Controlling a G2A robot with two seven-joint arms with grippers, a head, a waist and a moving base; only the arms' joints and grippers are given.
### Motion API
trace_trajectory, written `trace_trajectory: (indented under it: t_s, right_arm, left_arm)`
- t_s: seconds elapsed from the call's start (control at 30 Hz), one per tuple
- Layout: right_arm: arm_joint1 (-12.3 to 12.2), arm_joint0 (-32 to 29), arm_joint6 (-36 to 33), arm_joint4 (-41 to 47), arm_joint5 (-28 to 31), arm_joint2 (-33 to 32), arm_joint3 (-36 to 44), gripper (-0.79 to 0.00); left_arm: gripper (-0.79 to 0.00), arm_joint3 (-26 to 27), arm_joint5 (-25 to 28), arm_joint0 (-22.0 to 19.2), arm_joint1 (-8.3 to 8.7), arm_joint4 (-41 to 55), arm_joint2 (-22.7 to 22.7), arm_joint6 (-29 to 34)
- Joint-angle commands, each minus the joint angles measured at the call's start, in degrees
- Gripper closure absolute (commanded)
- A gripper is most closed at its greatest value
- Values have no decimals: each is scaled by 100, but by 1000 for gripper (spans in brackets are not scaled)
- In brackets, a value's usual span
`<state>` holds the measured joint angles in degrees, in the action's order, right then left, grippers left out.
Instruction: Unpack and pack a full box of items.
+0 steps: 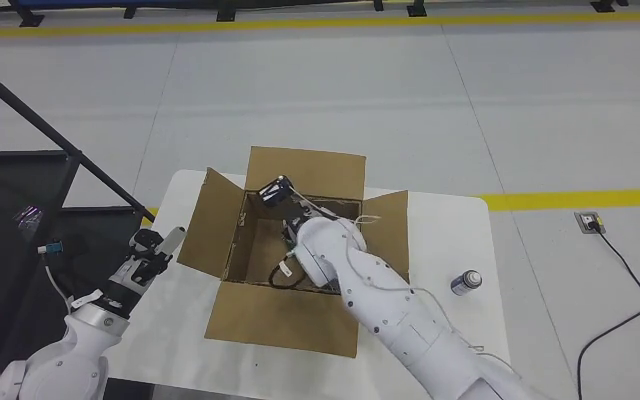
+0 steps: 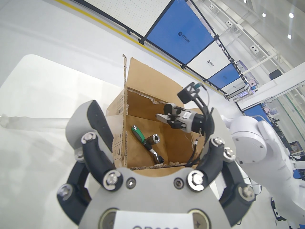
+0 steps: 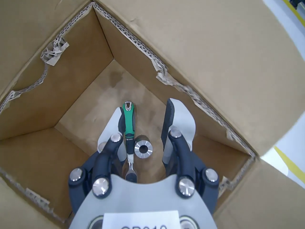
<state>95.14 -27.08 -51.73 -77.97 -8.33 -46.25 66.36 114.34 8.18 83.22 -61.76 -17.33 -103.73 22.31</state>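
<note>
Box [image 1: 305, 170] mid-unpacking: open right end effector [image 3: 145, 113] hangs inside over ratchet wrench [image 3: 128, 122] and socket [image 3: 143, 149], left end effector [image 1: 163, 238] open alongside; next, probably, descent and closure on the wrench.

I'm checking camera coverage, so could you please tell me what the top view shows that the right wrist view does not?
Top view: the white table, a small can standing beside the cardboard box, and the open left claw at the box's other side. Right wrist view: a green-handled ratchet wrench and a metal socket on the box floor, below the open right claw. Both: the open cardboard box.
</note>
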Motion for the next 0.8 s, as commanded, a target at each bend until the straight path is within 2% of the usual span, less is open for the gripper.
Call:
trace_trajectory:
  t_s: [0.0,0.1,0.2,0.27,0.3,0.4,0.5,0.63,0.77]
  right_arm:
    - [-288,-869,-412,-626,151,-593,1578,-354]
    - [-522,-1801,-680,-1184,295,-1261,2941,-351]
    - [-659,-2560,-764,-1645,130,-1904,3953,-376]
    - [-709,-2987,-813,-1872,-121,-2268,4525,-665]
    - [-735,-3187,-842,-1969,-207,-2485,4780,-754]
    - [-781,-3604,-1063,-2106,-386,-3026,5253,-785]
    - [-809,-3769,-1667,-2090,-453,-3571,5288,-785]
    - [-838,-3566,-2508,-1856,-427,-4227,4812,-785]
    - [-861,-3320,-2870,-1578,-478,-4647,4141,-785]
  left_arm:
    - [-785,0,0,0,0,0,0,0]
    - [-785,0,0,0,0,0,0,0]
    - [-785,0,0,0,0,0,0,0]
    - [-785,0,0,0,0,0,0,0]
    - [-785,0,0,0,0,0,0,0]
    - [-785,0,0,0,0,0,0,0]
    - [-785,0,0,0,0,0,0,0]
    - [-785,0,0,0,0,0,0,0]
    - [-785,0,0,0,0,0,0,0]
